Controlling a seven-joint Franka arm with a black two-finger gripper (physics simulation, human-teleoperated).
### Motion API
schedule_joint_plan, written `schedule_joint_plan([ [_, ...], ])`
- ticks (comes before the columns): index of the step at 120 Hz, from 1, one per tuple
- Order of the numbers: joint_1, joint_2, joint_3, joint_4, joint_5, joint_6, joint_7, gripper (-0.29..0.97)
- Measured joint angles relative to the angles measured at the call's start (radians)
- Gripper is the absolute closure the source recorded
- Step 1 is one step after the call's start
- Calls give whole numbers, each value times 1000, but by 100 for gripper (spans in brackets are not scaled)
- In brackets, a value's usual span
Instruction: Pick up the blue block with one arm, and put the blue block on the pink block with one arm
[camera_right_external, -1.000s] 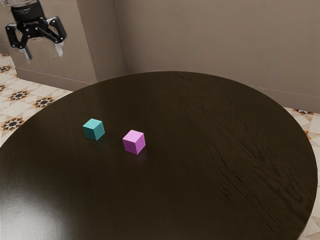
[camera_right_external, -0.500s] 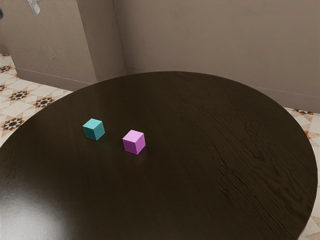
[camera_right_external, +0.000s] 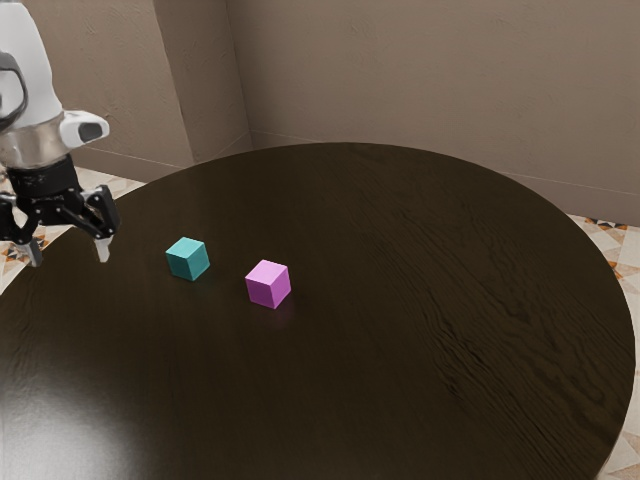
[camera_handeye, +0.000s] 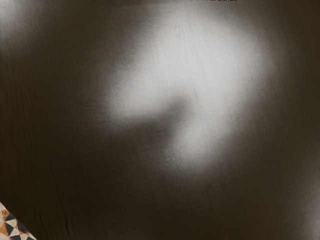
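Two blocks stand on your dark round table in the exterior view, the blue block near the pink block but not touching it. Your gripper hangs at that view's left, beside the blue block, fingers spread wide, holding nothing. The wrist view looks down on glare-washed tabletop and a corner of patterned floor.

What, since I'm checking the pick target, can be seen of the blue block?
The blue block is a teal-blue cube with plain matte faces. It sits flat on the dark table, one vertical edge toward the camera. Nothing else touches it: the pink block stands apart at the exterior view's right, the open end effector at that view's left.
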Motion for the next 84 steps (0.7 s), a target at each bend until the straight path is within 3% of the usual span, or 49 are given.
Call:
schedule_joint_plan([
  [16,-13,120,-84,85,2,58,-12,0],
  [25,-171,180,52,119,17,76,-21,0],
  [34,-229,212,89,122,35,103,-29,0],
  [48,-246,289,104,69,54,179,-40,0],
  [65,-248,318,106,30,185,316,-12,0],
  [84,-246,412,142,30,229,493,62,0],
])
